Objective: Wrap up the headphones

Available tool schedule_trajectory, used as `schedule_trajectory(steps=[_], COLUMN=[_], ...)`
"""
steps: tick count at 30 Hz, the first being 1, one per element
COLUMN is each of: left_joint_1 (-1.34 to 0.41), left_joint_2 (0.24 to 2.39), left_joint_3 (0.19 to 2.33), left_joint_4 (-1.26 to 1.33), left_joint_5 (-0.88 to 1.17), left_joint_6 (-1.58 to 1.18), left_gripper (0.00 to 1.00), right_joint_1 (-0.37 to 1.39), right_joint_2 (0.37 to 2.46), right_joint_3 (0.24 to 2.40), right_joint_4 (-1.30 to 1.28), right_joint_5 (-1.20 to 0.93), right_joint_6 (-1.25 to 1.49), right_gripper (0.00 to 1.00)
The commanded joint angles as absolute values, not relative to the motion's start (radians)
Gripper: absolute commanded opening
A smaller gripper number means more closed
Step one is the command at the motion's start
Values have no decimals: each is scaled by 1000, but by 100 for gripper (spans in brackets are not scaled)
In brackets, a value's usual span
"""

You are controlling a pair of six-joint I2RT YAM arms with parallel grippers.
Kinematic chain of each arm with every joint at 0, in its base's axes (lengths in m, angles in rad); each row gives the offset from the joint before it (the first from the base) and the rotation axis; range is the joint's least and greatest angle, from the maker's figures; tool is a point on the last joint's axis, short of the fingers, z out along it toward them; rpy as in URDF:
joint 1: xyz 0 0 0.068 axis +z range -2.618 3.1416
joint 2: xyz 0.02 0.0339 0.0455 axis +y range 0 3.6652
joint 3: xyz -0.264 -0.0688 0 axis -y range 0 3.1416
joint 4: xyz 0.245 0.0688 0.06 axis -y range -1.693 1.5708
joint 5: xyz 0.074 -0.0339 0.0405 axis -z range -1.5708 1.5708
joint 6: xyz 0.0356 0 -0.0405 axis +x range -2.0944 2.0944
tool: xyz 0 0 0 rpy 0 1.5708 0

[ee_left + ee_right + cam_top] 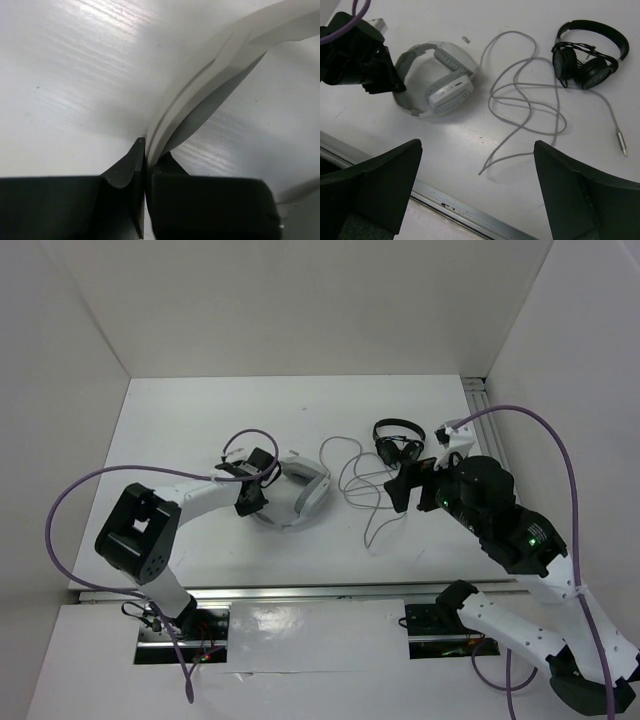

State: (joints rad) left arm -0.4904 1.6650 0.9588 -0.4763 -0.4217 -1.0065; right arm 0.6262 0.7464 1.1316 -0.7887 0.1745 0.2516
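Observation:
The light grey headphones lie on the white table left of centre, and also show in the right wrist view. Their long thin grey cable lies in loose loops to their right. My left gripper is shut on the headband, which is pinched between the black fingers. My right gripper is open and empty above the cable loops, its fingers wide apart.
Smaller black headphones lie at the back right of the cable, with their own black lead wound round them. A metal rail runs along the table's near edge. White walls enclose the table.

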Motion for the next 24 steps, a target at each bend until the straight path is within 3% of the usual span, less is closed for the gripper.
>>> schedule_trajectory(steps=[1,4,7,12,18,24], left_joint_1=[-502,-511,-522,-522,-522,-503], left_joint_2=[1547,1418,1283,1265,1414,1402], left_joint_3=[1009,1116,1303,1693,2228,2286], left_joint_4=[-624,-774,-935,-1158,-1367,-1367], left_joint_5=[-511,-532,-571,-600,-485,-342], left_joint_6=[-1017,-968,-892,-761,-611,-598], left_gripper=[0,0,0,0,0,0], right_joint_1=[634,634,634,634,634,624], right_joint_2=[726,677,609,604,812,1015], right_joint_3=[1105,1016,837,622,634,738], right_joint_4=[-671,-563,-295,114,305,432], right_joint_5=[68,-96,-277,-336,-331,-313], right_joint_6=[253,328,399,350,108,25], right_gripper=[100,100,100,100,100,99])
